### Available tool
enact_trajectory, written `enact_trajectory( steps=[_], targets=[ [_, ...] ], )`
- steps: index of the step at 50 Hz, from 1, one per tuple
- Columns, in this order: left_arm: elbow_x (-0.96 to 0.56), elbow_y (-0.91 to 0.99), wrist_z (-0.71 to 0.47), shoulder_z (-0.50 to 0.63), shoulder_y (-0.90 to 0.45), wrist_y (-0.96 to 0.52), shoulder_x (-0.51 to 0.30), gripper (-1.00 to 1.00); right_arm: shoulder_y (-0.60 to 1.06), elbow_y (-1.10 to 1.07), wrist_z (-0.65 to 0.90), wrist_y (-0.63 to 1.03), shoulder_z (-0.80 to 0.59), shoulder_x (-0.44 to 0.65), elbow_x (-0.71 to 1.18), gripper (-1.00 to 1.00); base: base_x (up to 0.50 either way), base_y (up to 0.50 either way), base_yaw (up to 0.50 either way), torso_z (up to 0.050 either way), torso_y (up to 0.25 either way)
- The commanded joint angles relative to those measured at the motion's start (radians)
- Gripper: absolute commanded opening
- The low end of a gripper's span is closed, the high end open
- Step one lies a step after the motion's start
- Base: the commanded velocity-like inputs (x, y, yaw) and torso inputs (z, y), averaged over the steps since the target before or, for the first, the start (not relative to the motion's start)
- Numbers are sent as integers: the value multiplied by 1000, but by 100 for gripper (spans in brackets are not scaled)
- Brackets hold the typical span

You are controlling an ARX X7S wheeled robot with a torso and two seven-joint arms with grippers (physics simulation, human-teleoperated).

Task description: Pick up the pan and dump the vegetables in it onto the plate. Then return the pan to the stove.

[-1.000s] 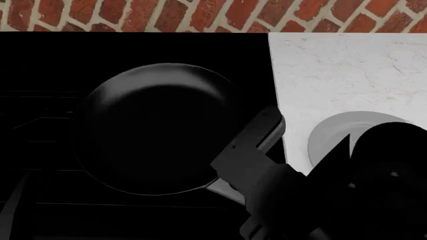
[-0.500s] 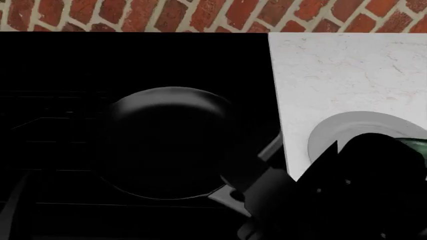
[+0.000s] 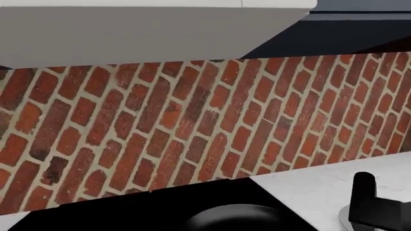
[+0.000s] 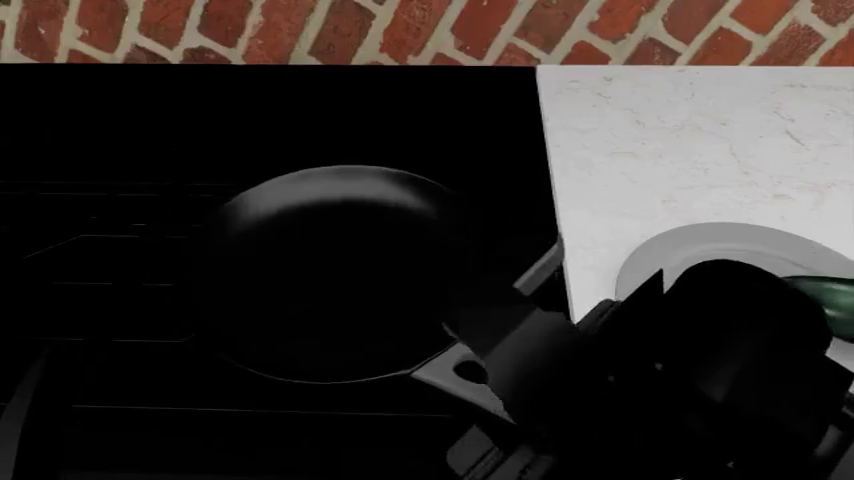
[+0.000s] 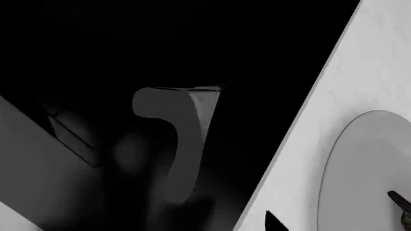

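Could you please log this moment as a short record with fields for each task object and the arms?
pan: black, appears empty, over the stove, handle toward the plate
stove: black cooktop against the brick wall
plate: grey, on the white counter, partly hidden by the right arm
vegetable: dark green, on the plate, mostly hidden
right claw: at the pan's handle; grip state unclear
left claw: not visible
task stage: dumping looks done

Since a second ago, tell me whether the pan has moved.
Yes. The pan has shifted over the stove.
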Motion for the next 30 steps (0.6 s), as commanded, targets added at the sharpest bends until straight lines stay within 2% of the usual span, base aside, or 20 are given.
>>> enact_trajectory(
  steps=[1,16,30],
  targets=[
    [10,-41,15,-28,7,-11,20,100,-5,-62,52,-28,90,4,17,100,0,0,0,0,0],
    [13,-39,8,-31,17,-14,29,100,37,-296,289,-39,197,97,202,100,0,0,0,0,0],
    [18,-31,12,-35,20,-5,8,100,102,-602,634,-116,273,191,426,100,0,0,0,0,0]
  ],
)
